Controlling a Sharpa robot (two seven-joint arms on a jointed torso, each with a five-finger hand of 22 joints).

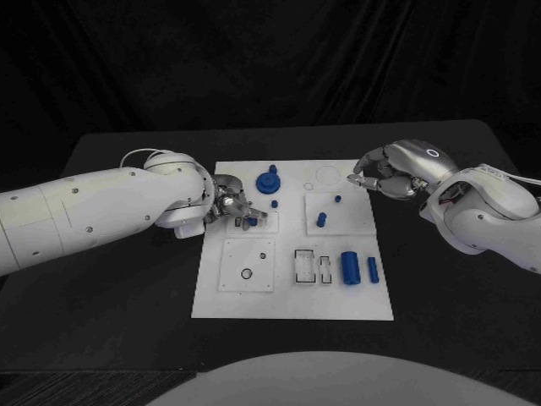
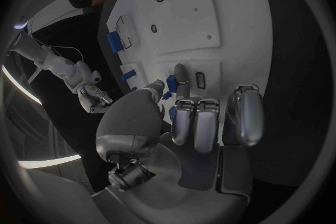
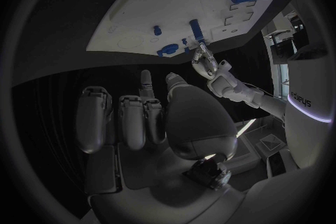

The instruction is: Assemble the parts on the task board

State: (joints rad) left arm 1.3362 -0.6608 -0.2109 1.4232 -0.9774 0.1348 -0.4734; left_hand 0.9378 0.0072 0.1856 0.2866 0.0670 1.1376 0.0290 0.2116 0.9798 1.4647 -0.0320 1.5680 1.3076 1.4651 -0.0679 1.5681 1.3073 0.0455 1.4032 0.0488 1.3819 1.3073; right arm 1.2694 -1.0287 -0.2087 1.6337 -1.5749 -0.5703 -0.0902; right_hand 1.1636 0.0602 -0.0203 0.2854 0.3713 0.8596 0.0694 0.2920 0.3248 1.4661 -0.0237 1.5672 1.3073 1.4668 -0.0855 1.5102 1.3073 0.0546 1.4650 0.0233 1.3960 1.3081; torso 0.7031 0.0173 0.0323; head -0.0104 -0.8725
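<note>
Seating a small blue part (image 1: 275, 204) looks like the step: left hand (image 1: 231, 203) works at the task board (image 1: 292, 304) left edge, fingertips beside that part. Best keep it upright over its hole, press slowly. Whether the fingers pinch it, cannot tell; in the left wrist view most curl in, one extended toward it. Right hand (image 1: 390, 173) hovers off the board's far right corner, fingers curled, nothing visibly held. Two blue cylinders (image 1: 359, 269) lie near the board's right edge.
</note>
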